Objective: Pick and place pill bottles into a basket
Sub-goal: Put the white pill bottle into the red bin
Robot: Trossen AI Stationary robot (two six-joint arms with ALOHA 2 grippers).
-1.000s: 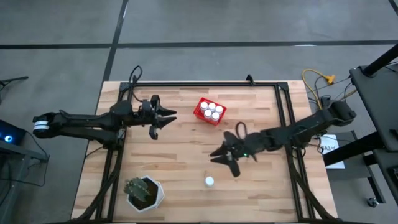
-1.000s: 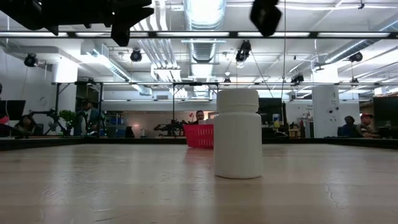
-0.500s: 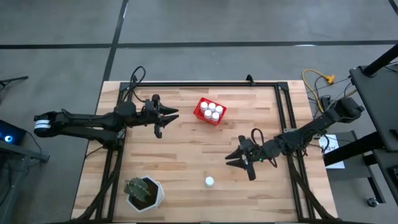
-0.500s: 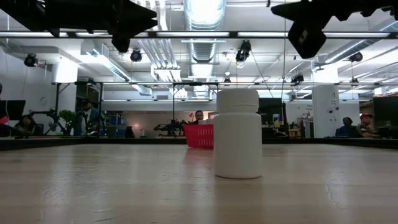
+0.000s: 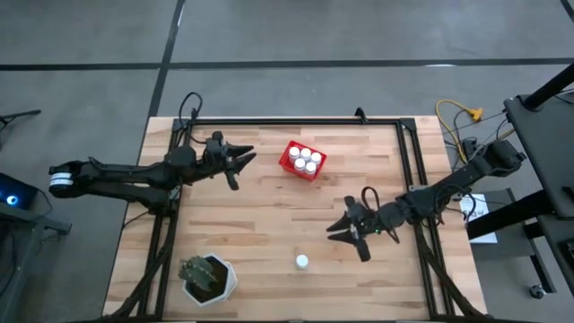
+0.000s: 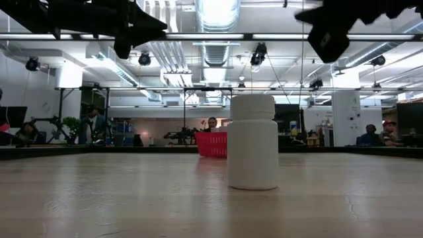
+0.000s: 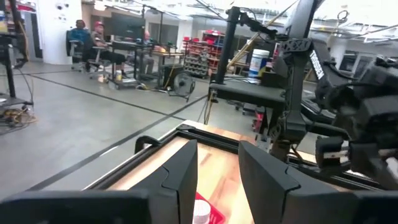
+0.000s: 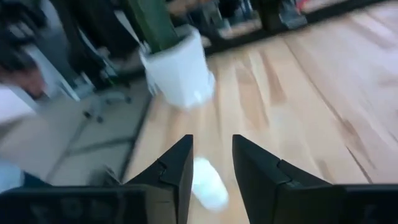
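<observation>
1. Here the right gripper (image 5: 343,231) hangs above the near right part of the worktop (image 5: 269,224), its fingers (image 8: 175,171) parted a little with nothing between them.
2. In the right wrist view a lone pill bottle (image 8: 208,182) shows through the gap between those fingers, farther off on the wood and not touched.
3. From above, that bottle (image 5: 302,262) stands upright near the front edge of the worktop, just beyond and below the right gripper's tips.
4. In the low view it (image 6: 252,141) stands alone in the foreground, with the right gripper (image 6: 328,38) high above it and to one side.
5. The left gripper (image 5: 240,159) hovers over the far left part of the worktop, fingers (image 7: 183,174) slightly apart and holding nothing.
6. It points toward the red basket (image 5: 291,161), which sits near the far middle of the worktop, well apart from the lone bottle.
7. The basket holds five white bottles (image 5: 306,159), caps up and packed close.
8. A white plant pot (image 5: 209,277) with a green plant stands at the near left corner.
9. People sit at desks in the room behind, small in the low view.
</observation>
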